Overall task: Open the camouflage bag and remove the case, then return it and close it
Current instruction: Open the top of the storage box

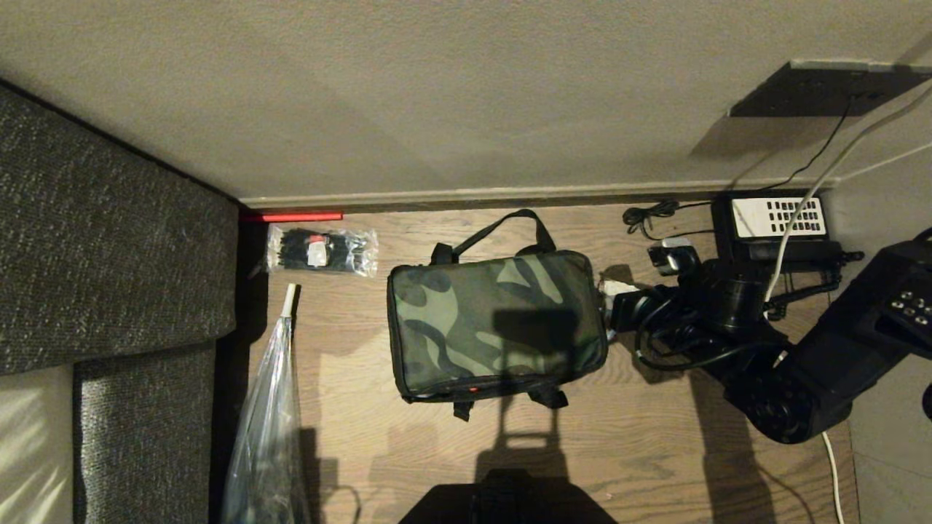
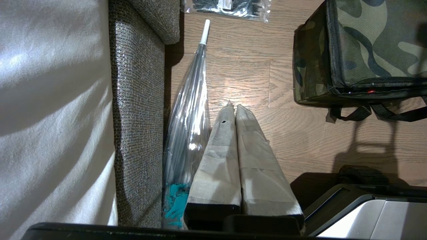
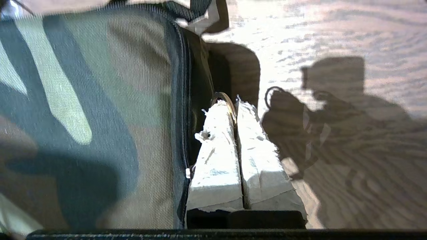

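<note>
The camouflage bag (image 1: 495, 320) lies flat on the wooden floor with its lid down and its strap handles out at the far and near sides. It also fills one side of the right wrist view (image 3: 100, 100). My right gripper (image 1: 610, 291) is at the bag's right end, low beside its black side wall. Its taped fingers (image 3: 217, 150) are shut on a thin metal ring (image 3: 230, 101) at the zipper line. The case is hidden. My left gripper (image 2: 233, 106) hangs shut and empty over the floor, left of the bag (image 2: 373, 43).
A grey sofa (image 1: 109, 255) borders the left. A clear folded umbrella (image 1: 269, 407) and a packet of black ties (image 1: 320, 251) lie beside it. A black telephone (image 1: 775, 218) and cables (image 1: 655, 215) sit by the wall at the right, behind my right arm.
</note>
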